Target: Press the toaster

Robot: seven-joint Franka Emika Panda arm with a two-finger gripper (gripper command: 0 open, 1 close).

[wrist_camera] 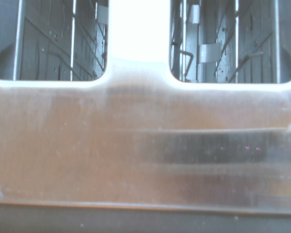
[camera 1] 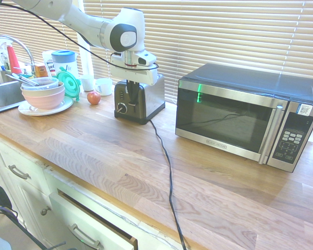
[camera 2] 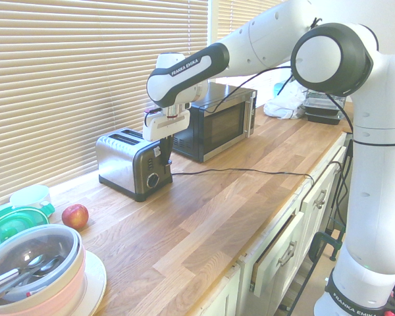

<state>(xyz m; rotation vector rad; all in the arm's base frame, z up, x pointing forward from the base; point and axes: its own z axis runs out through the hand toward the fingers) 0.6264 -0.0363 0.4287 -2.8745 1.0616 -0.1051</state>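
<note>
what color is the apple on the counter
Red, the apple; it shows best in the second exterior view.

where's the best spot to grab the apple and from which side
Probably best gripped around its widest part, fingers on opposite sides, coming straight down from above. The apple is round and sits on the bare counter with nothing over it; the green lid and the bowls beside it would likely crowd a low approach from their side.
</note>
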